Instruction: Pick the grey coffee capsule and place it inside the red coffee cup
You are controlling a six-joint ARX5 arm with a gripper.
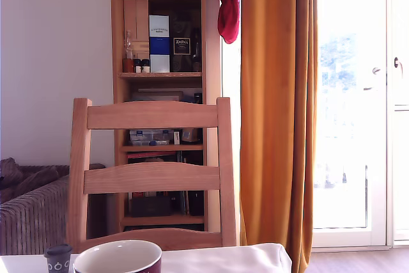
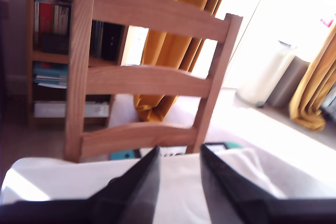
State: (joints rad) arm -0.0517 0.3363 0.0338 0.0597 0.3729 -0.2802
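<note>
Cup (image 1: 119, 257) sits closest to the exterior camera, at the bottom edge, maroon outside and white inside, cropped by the frame. Just beside it on the exterior view's left is the capsule (image 1: 58, 258), upright, dark flat top, white rings on the side, not touching the cup as far as I can tell.

Gripper (image 2: 178, 182) only shows in the wrist view, fingers apart with nothing between them, aimed out past the table (image 2: 63, 177) edge at the chair (image 2: 142, 77). Neither capsule nor cup is in that view, so I'd guess they're off to one side or under the arm.

Room-wise the white tabletop looks open, with the chair back just beyond the far edge.
</note>
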